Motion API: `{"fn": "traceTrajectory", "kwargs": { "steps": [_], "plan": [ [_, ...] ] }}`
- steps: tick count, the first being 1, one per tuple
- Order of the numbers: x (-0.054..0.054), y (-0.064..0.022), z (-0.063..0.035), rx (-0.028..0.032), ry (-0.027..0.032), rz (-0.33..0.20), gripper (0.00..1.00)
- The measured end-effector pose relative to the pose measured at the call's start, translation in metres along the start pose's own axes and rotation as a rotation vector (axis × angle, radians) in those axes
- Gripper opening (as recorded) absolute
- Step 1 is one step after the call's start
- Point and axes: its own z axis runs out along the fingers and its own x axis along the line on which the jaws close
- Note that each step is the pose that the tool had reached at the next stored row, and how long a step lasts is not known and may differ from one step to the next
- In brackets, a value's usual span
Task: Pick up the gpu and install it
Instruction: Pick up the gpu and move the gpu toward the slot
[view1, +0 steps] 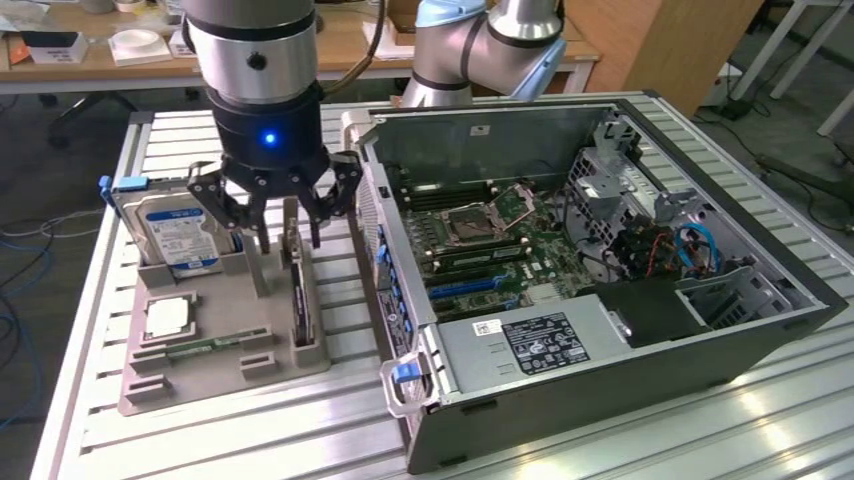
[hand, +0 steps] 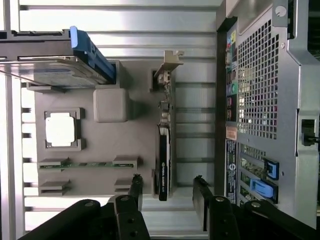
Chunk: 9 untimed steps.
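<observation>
Approach step of the pick: gripper (view1: 288, 244) is open, black fingers spread, hanging over the gpu (view1: 302, 305) at left-centre of the exterior view. The gpu stands on its long edge in a slot of the grey tray (view1: 200, 385), not yet lifted, nothing installed. In the wrist view the two fingers sit either side of the card's end, apart from it; no contact visible. Judged: pre-grasp alignment. The grasp calls for the fingers centred on the thin card and clamping its flat faces squarely, since the card is narrow and upright and could tip in its slot. Card is a thin green board with a black block on one face and a bent silver metal bracket at the end away from the gripper. Tray is matte grey, blocky, moulded pockets. On the tray: hard drive (view1: 174, 232), silver with a blue label, upright at the upper left; square metal-topped processor (view1: 168, 318) lying flat; slim green memory stick (view1: 200, 347) below it. Computer case (view1: 747, 330) lies open at right of frame, dark painted steel, perforated rear panel, green motherboard (view1: 497, 235) inside, well apart from the gpu. Table (view1: 267, 440) is ribbed aluminium, shiny.
</observation>
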Motion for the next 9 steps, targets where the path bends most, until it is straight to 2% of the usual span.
{"fn": "traceTrajectory", "kwargs": {
  "steps": [9],
  "plan": [
    [0.003,-0.0001,0.0134,0.0,0.0017,-0.043,0.53]
  ]
}}
